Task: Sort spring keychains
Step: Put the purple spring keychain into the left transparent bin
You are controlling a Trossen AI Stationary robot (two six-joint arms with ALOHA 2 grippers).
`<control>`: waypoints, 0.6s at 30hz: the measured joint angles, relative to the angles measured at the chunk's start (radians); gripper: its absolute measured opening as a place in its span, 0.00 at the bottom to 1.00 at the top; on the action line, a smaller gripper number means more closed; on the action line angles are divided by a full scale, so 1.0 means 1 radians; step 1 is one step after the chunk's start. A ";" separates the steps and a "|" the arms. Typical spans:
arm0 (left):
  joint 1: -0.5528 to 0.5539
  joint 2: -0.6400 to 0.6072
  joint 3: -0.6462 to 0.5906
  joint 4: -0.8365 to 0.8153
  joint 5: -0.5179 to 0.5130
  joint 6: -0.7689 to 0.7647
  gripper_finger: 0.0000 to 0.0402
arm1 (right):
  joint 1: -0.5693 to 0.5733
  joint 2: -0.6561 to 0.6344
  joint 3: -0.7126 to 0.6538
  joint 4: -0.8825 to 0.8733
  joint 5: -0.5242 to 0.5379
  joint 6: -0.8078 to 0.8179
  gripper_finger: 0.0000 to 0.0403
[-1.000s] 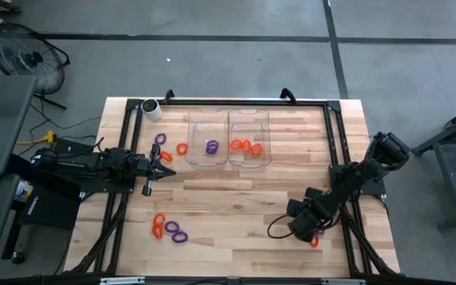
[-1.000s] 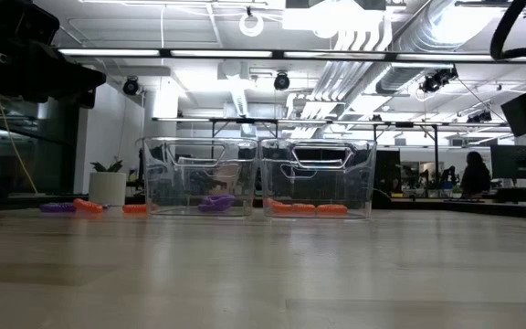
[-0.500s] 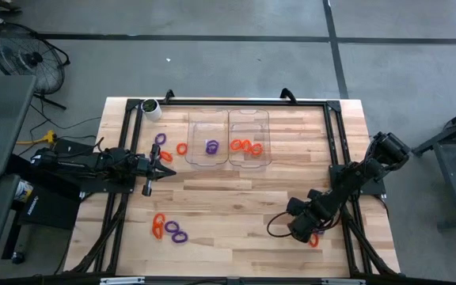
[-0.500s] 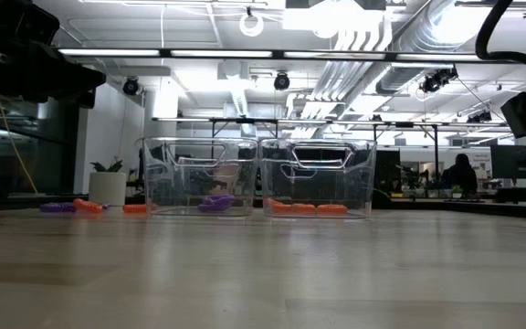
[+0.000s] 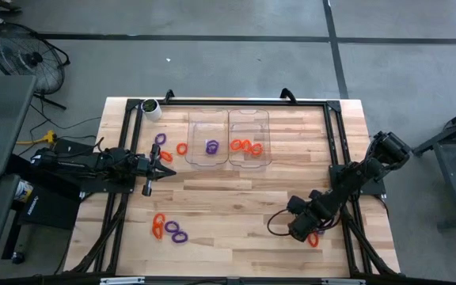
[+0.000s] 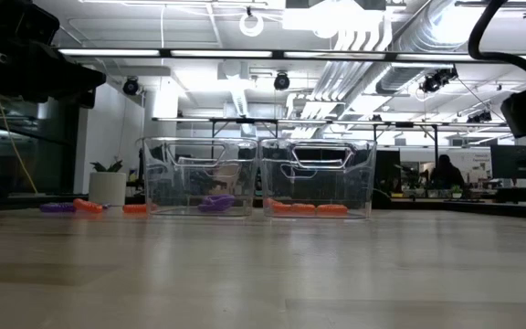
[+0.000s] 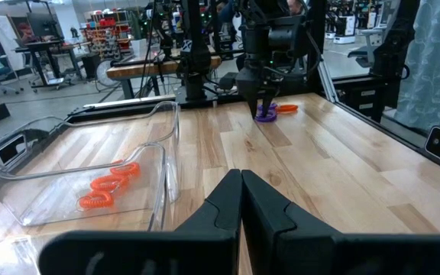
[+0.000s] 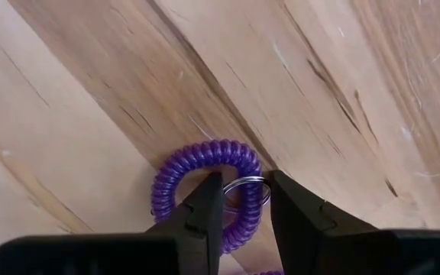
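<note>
From above, the right gripper [image 5: 305, 231] covers the purple keychain [image 8: 205, 191] at the table's [image 5: 236, 202] front right corner; its wrist view crops the coil.

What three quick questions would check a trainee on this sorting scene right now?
1. True or false: the left gripper, at the table's left side, is open.
2. Pick one: the right-hand clear tray holds keychains of which colour? A orange, B purple, C both.
3. Short answer: what is the right gripper closed on, near the table's front right corner?

Key
1. False: its fingers are pressed together.
2. A: only orange keychains lie in it.
3. A purple keychain lying on the wood.
</note>
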State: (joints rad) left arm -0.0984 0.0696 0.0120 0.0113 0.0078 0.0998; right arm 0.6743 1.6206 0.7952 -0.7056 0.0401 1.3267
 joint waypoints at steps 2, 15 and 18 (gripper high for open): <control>0.000 0.000 0.000 0.000 0.000 0.000 0.00 | -0.001 -0.007 0.000 0.002 0.008 0.025 0.20; 0.000 0.000 0.000 0.000 0.000 0.000 0.00 | -0.059 -0.043 0.000 0.125 0.083 0.022 0.01; 0.000 0.000 0.000 0.000 0.000 0.000 0.00 | -0.084 -0.043 0.000 0.167 0.085 -0.018 0.01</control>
State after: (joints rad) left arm -0.0982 0.0693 0.0120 0.0109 0.0078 0.0998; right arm 0.5899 1.5780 0.7956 -0.5383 0.1256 1.3092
